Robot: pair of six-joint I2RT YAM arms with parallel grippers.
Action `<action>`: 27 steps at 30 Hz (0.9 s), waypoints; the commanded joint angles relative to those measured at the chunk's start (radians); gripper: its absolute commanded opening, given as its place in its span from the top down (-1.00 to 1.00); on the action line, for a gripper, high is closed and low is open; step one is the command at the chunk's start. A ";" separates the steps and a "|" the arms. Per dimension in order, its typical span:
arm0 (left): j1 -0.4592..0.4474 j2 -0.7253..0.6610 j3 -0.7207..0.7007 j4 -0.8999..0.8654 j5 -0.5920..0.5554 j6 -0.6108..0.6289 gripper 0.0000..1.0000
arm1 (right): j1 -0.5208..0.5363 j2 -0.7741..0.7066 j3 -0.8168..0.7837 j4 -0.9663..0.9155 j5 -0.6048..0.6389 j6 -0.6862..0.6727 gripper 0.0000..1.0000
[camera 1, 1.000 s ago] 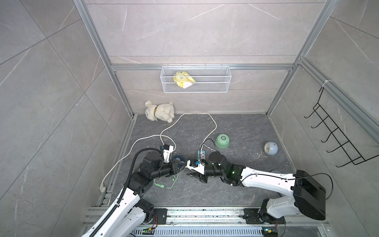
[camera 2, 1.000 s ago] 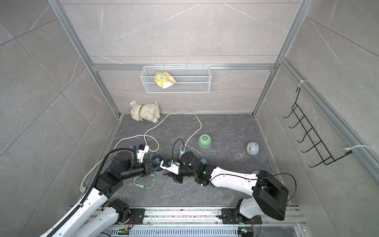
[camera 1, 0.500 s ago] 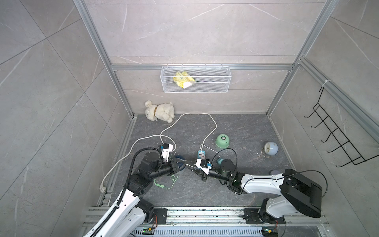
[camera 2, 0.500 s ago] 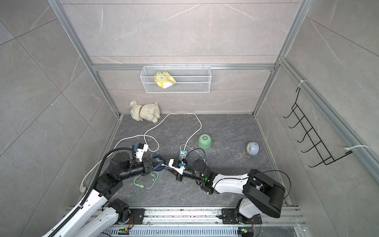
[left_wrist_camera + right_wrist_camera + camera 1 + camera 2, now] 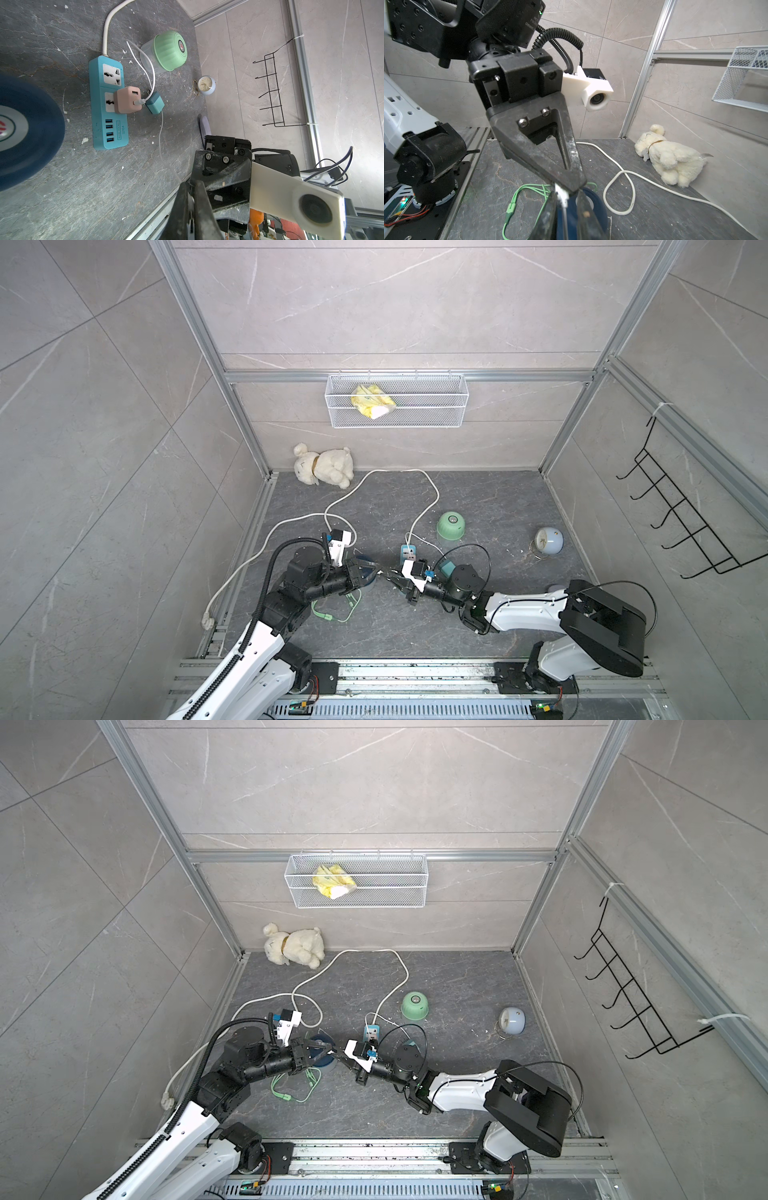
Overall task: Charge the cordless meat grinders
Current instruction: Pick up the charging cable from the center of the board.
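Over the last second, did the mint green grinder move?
No. The mint green grinder stands at the same spot as a second ago, with the same gap to the blue power strip beside it, in both top views.

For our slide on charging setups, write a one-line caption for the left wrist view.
Blue power strip with pink adapter plugged in, teal adapter lying unplugged beside it, mint green grinder nearby.
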 commanded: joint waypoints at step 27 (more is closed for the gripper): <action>0.002 -0.012 0.009 0.037 0.050 -0.010 1.00 | -0.014 0.021 0.017 -0.022 -0.045 0.008 0.70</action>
